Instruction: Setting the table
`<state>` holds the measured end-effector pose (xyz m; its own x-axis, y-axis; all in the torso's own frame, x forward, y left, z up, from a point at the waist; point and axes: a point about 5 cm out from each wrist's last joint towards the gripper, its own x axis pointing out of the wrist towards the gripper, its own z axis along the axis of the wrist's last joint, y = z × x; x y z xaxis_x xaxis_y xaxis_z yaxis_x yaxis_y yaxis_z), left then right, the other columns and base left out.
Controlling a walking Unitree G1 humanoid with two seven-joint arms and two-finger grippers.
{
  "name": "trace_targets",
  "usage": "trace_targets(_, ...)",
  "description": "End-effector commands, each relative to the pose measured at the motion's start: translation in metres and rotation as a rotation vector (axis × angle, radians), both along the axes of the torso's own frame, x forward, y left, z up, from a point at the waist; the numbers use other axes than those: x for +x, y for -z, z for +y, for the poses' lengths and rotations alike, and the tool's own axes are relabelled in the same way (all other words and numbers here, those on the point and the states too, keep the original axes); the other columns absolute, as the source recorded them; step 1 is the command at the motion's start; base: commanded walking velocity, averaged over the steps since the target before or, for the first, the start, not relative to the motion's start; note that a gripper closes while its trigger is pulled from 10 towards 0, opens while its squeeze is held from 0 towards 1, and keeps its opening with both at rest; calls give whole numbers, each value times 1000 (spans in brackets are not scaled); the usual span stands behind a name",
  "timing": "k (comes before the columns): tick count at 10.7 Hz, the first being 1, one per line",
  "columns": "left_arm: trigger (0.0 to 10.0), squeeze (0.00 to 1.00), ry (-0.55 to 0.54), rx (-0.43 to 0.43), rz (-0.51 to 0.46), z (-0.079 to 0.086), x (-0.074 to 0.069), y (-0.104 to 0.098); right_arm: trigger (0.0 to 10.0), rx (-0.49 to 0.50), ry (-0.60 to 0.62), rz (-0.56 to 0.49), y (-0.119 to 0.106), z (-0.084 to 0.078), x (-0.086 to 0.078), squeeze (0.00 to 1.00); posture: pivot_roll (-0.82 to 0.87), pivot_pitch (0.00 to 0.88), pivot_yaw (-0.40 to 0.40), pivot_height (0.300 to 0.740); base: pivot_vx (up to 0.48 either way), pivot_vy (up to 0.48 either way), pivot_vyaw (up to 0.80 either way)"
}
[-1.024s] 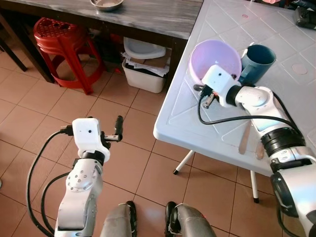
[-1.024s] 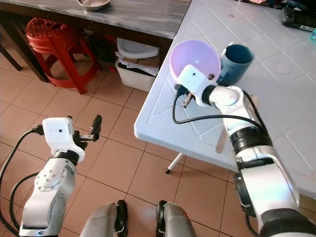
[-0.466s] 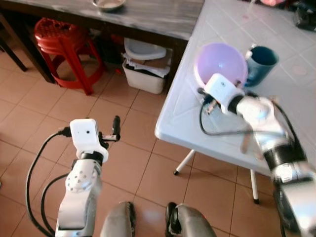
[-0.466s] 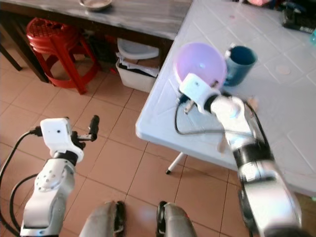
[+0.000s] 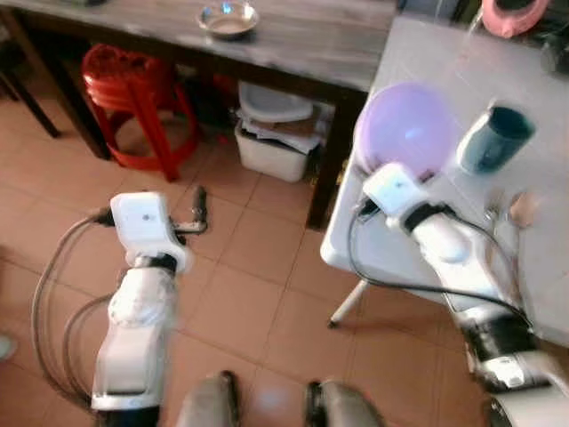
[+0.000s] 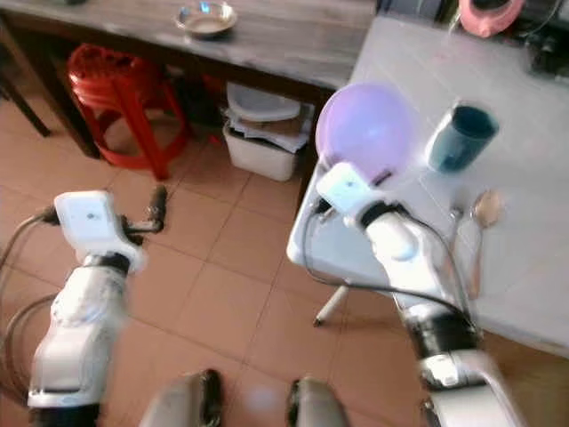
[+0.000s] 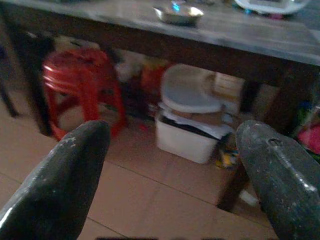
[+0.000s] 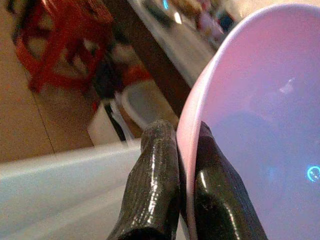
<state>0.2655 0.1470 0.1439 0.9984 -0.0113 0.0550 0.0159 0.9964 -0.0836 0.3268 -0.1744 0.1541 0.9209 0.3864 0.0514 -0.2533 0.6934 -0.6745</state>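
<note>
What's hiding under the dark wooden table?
Under the dark wooden table sit a red stool and a white bin with a lid. What the bin holds is covered.

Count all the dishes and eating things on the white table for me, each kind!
Purple bowl: 1, pinched at its rim by the right gripper
Teal cup: 1
Spoon: 1
Fork, blurred: 1
Total: 4
</note>
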Motion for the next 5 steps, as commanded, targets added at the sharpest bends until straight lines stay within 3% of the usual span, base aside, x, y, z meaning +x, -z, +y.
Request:
trace_targets(1, 10000, 0, 5, 20, -3, 2, 0, 0, 0, 5, 6, -77, -11, 5, -3, 0, -17, 194, -25, 740, 480, 0, 0)
trace_targets(2, 10000, 0, 24, 67, -22, 0, 0, -1, 6392, 41, 43, -81, -7, 7, -8, 0, -20, 190, -22, 740, 480, 0, 0)
trace_targets(3, 10000, 0, 16, 17, -8, 0, -1, 1, 10000, 113, 77, -80, -2, 14, -19, 0, -18, 190, -21, 740, 480, 0, 0)
trace_targets(4, 10000, 0, 11, 2, -2, 0, -1, 2, 10000, 156, 92, -75, 1, 16, -25, 0, -19, 191, -20, 740, 360, 319, 0)
trace_targets(5, 10000, 0, 8, 7, 0, 1, 0, 2, 10000, 195, 108, -79, 3, 17, -31, 0, -23, 214, -18, 740, 0, 446, 0)
